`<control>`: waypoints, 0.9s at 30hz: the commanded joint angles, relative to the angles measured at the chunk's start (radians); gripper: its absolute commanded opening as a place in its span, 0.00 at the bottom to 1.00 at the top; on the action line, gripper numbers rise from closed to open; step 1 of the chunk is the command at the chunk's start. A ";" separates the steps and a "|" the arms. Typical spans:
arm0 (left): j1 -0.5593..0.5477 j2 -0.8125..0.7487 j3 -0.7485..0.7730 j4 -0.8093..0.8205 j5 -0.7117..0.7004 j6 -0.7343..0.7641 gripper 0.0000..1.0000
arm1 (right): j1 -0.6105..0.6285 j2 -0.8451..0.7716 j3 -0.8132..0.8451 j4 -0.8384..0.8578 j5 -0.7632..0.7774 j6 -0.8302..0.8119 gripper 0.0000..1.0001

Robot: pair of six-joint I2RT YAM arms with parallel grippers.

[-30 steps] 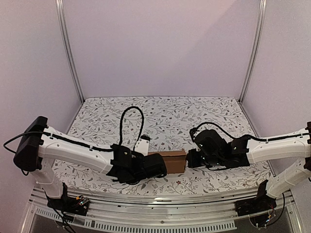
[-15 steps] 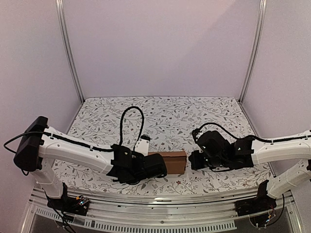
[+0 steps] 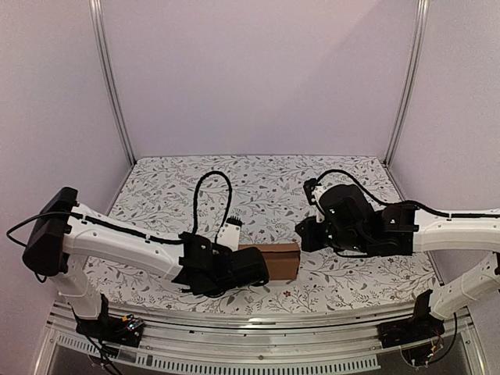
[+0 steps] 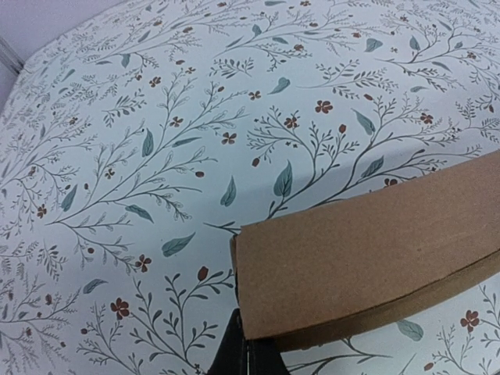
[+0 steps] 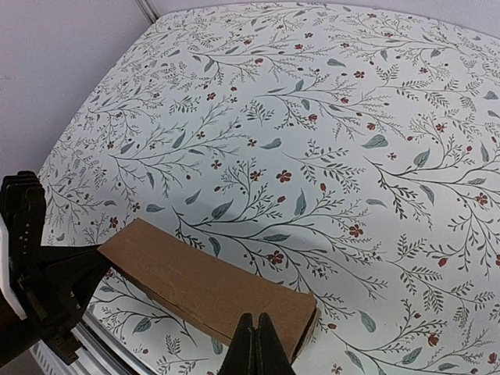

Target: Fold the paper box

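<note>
The paper box is a closed brown oblong carton lying flat on the flowered table cloth near the front edge. It also shows in the left wrist view and in the right wrist view. My left gripper is shut, its fingertips together at the box's left end, under its near corner. My right gripper is shut and empty, and hovers above the box's right end; its fingertips are pressed together over the box's near right corner.
The left arm's black gripper body sits at the box's far end in the right wrist view. A metal rail runs along the table's front edge. Walls with metal posts close in the back and sides.
My right gripper has risen and moved back and a little left, away from the box's right end. The left arm and the box have stayed put.
</note>
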State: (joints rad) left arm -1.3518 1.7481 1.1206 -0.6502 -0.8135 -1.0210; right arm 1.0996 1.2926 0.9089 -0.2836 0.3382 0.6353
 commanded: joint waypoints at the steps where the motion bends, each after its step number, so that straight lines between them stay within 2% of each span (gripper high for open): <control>1: 0.006 0.083 -0.041 -0.051 0.189 0.002 0.00 | 0.007 0.066 -0.030 0.040 -0.014 -0.009 0.00; 9: 0.004 0.098 -0.038 -0.052 0.198 0.004 0.00 | 0.024 0.140 -0.188 0.157 -0.063 0.118 0.00; 14: 0.004 0.110 -0.026 -0.050 0.198 0.014 0.00 | 0.027 0.108 -0.172 0.150 -0.044 0.113 0.00; 19: 0.003 0.094 -0.022 -0.063 0.193 0.017 0.00 | 0.027 0.098 -0.067 0.104 -0.038 0.043 0.00; 23: 0.001 0.083 -0.018 -0.079 0.185 0.016 0.15 | 0.027 0.136 -0.014 0.110 -0.063 0.016 0.00; 27: -0.002 0.071 -0.008 -0.102 0.180 0.018 0.23 | 0.028 0.194 -0.010 0.138 -0.087 0.020 0.00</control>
State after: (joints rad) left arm -1.3518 1.7668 1.1442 -0.6758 -0.8307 -1.0107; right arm 1.1194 1.4246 0.8898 -0.1490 0.2821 0.6724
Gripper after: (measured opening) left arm 0.200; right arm 0.003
